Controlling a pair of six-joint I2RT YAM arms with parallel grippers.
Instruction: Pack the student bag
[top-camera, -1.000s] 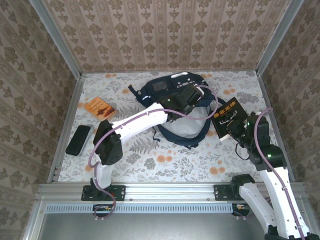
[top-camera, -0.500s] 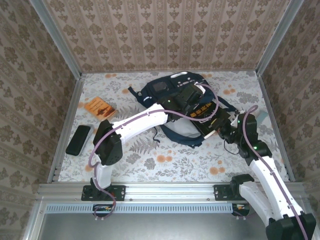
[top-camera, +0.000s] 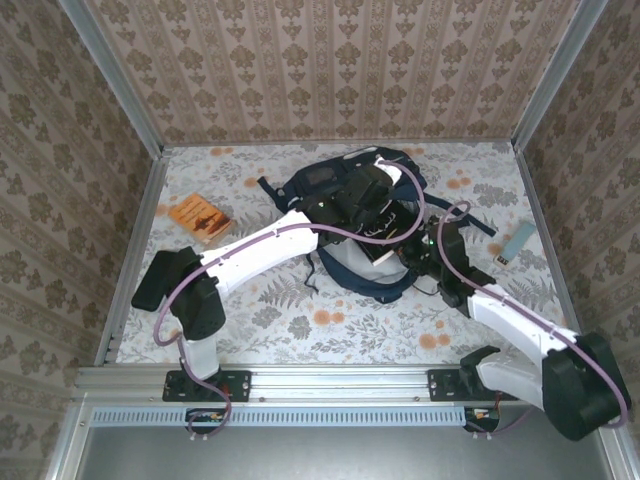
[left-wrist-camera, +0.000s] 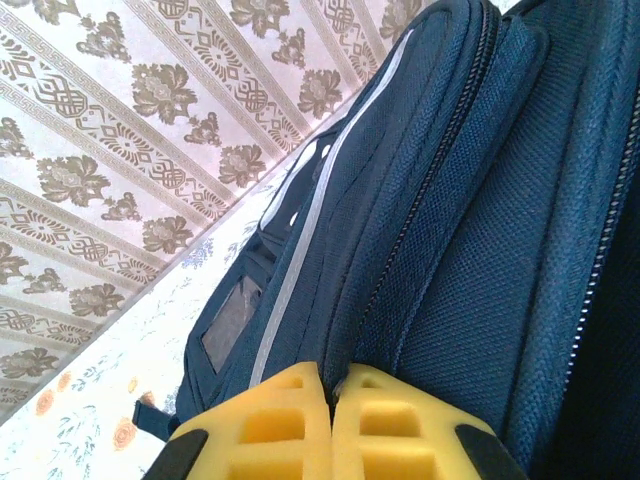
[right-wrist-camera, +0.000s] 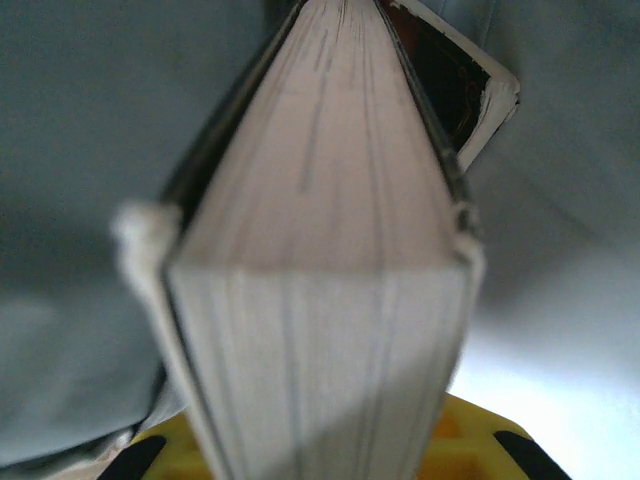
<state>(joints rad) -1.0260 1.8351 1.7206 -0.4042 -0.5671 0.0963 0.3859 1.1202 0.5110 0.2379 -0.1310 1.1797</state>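
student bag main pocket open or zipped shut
open: pale grey lining shows at the mouth of the student bag, the left claw pinches its edge, and the book in the right claw sits amid that lining

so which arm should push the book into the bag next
Right. The right gripper holds the book at the bag's opening; the left gripper is shut on the bag, holding it open.

Your student bag (top-camera: 300, 190) is a big navy backpack lying down, with a white reflective stripe and a grey front patch. Its main mouth gapes toward your right claw (top-camera: 415, 250), with pale lining showing just ahead of it. A fold of its zipped navy top runs straight into your left claw (left-wrist-camera: 333, 400), which pinches it.
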